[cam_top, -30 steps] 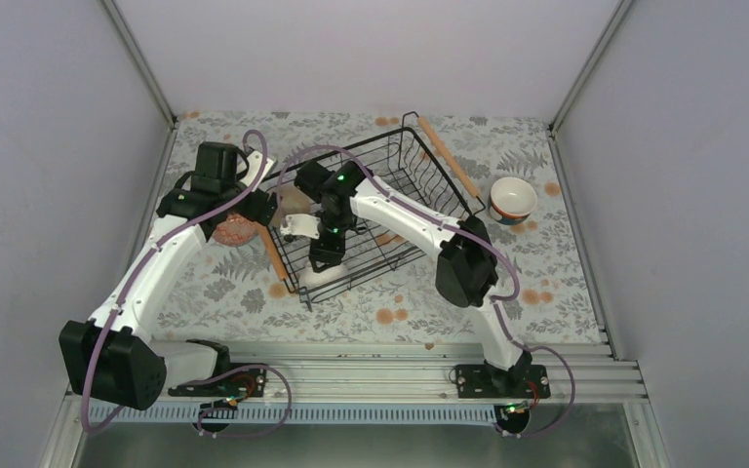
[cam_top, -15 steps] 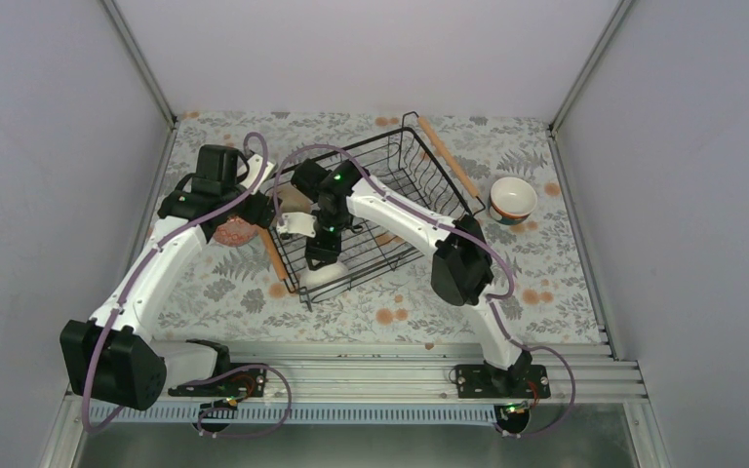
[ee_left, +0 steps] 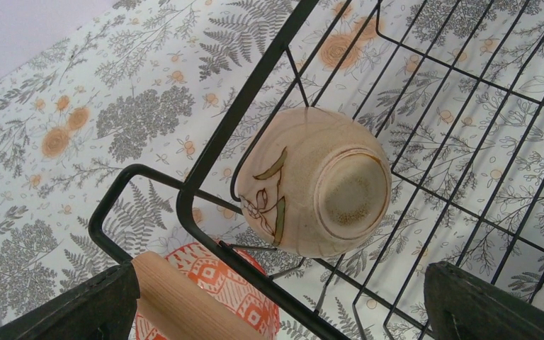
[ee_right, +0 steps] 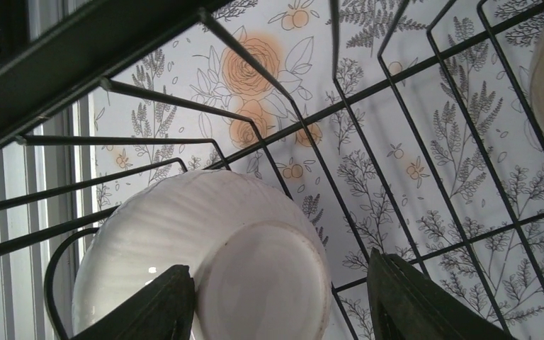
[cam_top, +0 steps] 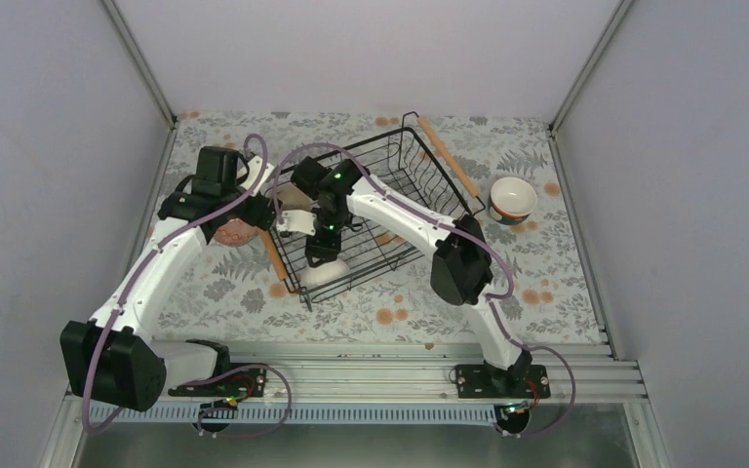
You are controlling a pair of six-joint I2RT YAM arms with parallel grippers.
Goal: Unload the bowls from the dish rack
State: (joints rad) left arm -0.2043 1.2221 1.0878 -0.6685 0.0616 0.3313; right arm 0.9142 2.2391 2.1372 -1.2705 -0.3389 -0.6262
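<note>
Dish rack (cam_top: 427, 191) sat at an angle on the floral counter (cam_top: 400, 314), with the far-right handle (cam_top: 447, 156) of light wood along one short side and the near-left handle (cam_top: 274, 255) along the opposite side. Two bowls were inside the rack. The beige bowl (ee_left: 315, 188) lay tipped on its side in the left corner, foot ring facing the left wrist camera and mouth turned toward the rack's wall wires. The white bowl (ee_right: 205, 262) lay tipped on its side at the near corner, foot toward the rack's middle, on the floor wires. Two bowls were out on the counter. The orange bowl (ee_left: 216, 280) was just beside the rack's left wall, partly under the near-left handle. The teal bowl (cam_top: 512, 198), white inside, stood upright to the right of the rack, near the far-right handle but apart from it. Left gripper (ee_left: 281, 283) hovered over the rack's left corner, jaws spread wide and holding nothing; the beige bowl lay ahead of the gap, clear of both fingers. Right gripper (ee_right: 283, 283) was down inside the rack over the white bowl, jaws apart. In the right wrist view one finger (ee_right: 166, 304) overlapped the bowl's side, and the other finger (ee_right: 411, 297) stood clear of it. Contact between finger and bowl could not be confirmed.
</note>
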